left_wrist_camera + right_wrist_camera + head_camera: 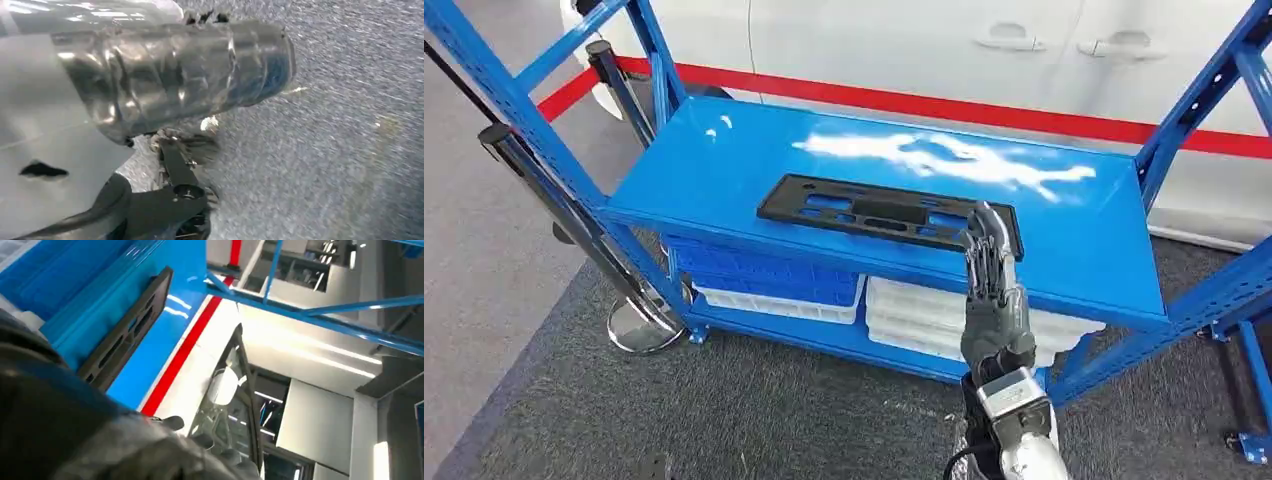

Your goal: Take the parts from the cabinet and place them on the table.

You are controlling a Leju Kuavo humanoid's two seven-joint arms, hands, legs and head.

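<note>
While our right hand (992, 300) reaches up from below in the head view, its dark fingers (986, 255) stand nearly straight and close together, their tips at the right end of the black part (879, 212). We cannot tell whether the fingertips touch the part or merely overlap it from this angle, and nothing is plainly held, and the hand is not closing on it.

From the right wrist, our hand (75, 430) is a dark, blurred mass in the foreground, and the black part (125, 335) runs as a long slotted bar along the blue surface just past it.

The part is a flat, elongated black plate with several rectangular cut-outs, lying flat on the top shelf of the blue cabinet (724, 150), near its front edge and about midway along it. Below it, on the lower shelf, sit a blue crate (764, 275) and, to its right, white trays (924, 315). Behind the cabinet a red stripe (924, 105) runs along a white car body (874, 40) with door handles. We can read no writing or labels anywhere.

Our left wrist view, blurred, looks down at grey carpet (340, 125); we cannot judge the left hand's state there.
</note>
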